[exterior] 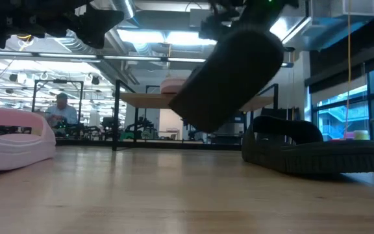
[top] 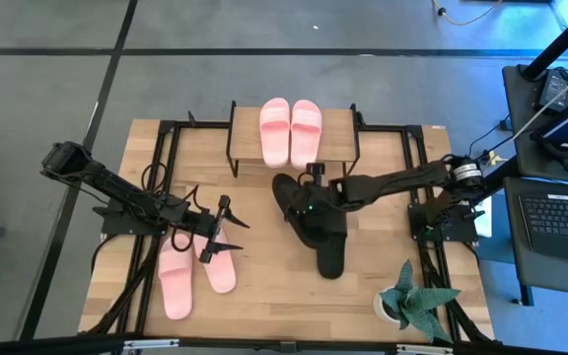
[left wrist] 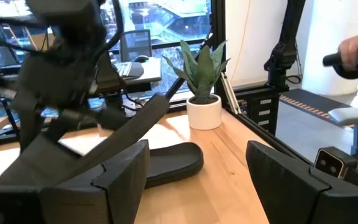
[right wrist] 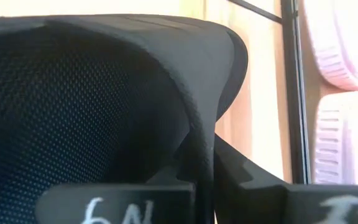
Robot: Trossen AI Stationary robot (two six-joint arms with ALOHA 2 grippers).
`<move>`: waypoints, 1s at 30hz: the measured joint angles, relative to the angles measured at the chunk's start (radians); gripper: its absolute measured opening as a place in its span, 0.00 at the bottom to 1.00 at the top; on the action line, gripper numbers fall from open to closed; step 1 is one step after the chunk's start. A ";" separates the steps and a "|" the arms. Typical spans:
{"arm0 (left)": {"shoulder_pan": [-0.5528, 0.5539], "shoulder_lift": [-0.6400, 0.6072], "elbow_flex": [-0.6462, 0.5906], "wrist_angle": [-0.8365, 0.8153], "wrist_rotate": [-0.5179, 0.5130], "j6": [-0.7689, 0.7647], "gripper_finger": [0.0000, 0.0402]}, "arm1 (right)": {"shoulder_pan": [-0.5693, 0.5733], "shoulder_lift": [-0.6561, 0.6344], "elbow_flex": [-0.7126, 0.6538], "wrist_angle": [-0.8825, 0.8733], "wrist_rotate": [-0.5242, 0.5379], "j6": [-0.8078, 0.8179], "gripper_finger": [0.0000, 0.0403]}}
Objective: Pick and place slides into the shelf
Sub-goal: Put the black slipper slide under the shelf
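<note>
Two light pink slides [top: 290, 128] lie on the top board of the shelf [top: 338, 126] at the table's far middle. Two more pink slides [top: 177, 280] lie on the table at the near left; one shows in the low view [exterior: 12, 140]. One black slide [top: 330, 251] lies flat on the table, also in the low view [exterior: 313, 153]. My right gripper [top: 310, 200] is shut on the other black slide [exterior: 229, 71], lifted in front of the shelf. My left gripper [top: 227, 221] is open and empty above the pink slides on the table. My right gripper pinches the black slide's wide strap at its edge [right wrist: 197, 130]. One finger [right wrist: 117, 202] is on the strap's meshed inner side and the other [right wrist: 303, 202] on its outer side. The slide hangs tilted, clear of the table, one end higher than the other [exterior: 265, 45].
A potted plant [top: 407, 296] in a white pot stands at the near right corner, also in the left wrist view [left wrist: 202, 93]. Bare wood lies between the near pink slides and the black slide. A person [exterior: 62, 109] shows far behind the table.
</note>
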State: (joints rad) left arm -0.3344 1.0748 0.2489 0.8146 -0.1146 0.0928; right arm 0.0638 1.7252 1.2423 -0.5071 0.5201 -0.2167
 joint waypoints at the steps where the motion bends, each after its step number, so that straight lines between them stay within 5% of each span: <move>1: 0.000 0.000 0.000 0.000 0.000 0.003 0.65 | -0.013 0.000 -0.020 0.039 0.000 -0.003 0.04; 11: 0.000 0.000 0.000 0.001 -0.006 0.023 0.65 | -0.129 0.000 -0.177 0.257 -0.051 -0.003 0.04; 30: 0.000 0.000 0.000 -0.005 -0.032 0.024 0.65 | -0.126 -0.005 -0.229 0.116 0.021 0.085 0.04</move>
State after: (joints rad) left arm -0.3344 1.0748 0.2489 0.8096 -0.1463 0.1165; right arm -0.0625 1.7200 1.0134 -0.3908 0.5411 -0.1319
